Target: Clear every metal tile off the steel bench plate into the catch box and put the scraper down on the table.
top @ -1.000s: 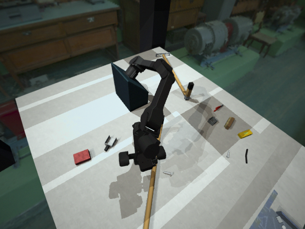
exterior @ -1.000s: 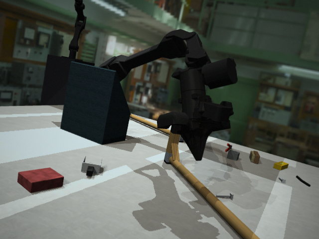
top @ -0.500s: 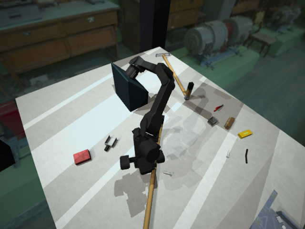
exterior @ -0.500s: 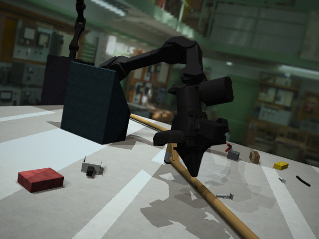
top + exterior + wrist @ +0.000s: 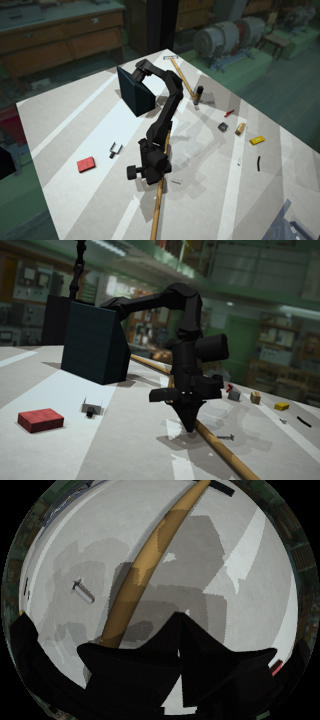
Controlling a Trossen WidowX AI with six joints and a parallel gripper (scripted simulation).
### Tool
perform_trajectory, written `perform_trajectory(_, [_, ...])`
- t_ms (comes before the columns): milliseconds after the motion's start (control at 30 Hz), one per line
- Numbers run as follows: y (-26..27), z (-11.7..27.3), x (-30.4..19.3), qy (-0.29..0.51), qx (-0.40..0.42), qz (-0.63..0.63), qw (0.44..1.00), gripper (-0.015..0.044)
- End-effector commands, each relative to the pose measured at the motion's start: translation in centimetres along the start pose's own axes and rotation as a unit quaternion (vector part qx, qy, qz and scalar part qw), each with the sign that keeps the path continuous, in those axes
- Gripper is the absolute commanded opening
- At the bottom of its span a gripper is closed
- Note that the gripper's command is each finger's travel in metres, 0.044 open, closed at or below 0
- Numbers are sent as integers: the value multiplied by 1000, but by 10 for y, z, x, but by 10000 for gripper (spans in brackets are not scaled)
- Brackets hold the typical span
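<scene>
The long scraper's wooden handle (image 5: 155, 215) (image 5: 223, 447) (image 5: 150, 550) lies on the table, and its dark blade (image 5: 222, 488) shows at the top of the wrist view. Its upright grip post is mostly behind the arm. My gripper (image 5: 190, 430) (image 5: 178, 616) is shut and empty, pointing down low beside the handle. Contact with the handle or table cannot be told. A blue-grey steel plate (image 5: 276, 226) is cut off at the lower right of the top view. Tiles and the catch box cannot be made out clearly.
A dark blue slanted block (image 5: 134, 95) (image 5: 90, 343) stands by the arm's base. A second long-handled tool (image 5: 182, 76) (image 5: 149, 364) lies behind. A red block (image 5: 86, 164) (image 5: 40, 420), a small metal bracket (image 5: 116, 148), a bolt (image 5: 176, 181) (image 5: 225, 437) (image 5: 84, 592) and a yellow block (image 5: 257, 140) lie around.
</scene>
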State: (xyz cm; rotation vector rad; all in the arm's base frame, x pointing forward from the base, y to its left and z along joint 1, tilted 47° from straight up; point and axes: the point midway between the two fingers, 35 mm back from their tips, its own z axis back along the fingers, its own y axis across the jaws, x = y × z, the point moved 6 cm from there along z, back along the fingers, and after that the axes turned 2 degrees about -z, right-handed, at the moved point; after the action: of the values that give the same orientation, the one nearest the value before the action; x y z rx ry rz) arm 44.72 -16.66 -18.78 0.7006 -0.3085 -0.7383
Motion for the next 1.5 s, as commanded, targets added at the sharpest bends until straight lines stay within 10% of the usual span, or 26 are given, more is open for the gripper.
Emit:
perform_trajectory(0, [-6, -11, -11, 4, -4, -7, 1000, 0])
perform_trajectory(1467, [27, -19, 1, 4, -4, -7, 1000, 0])
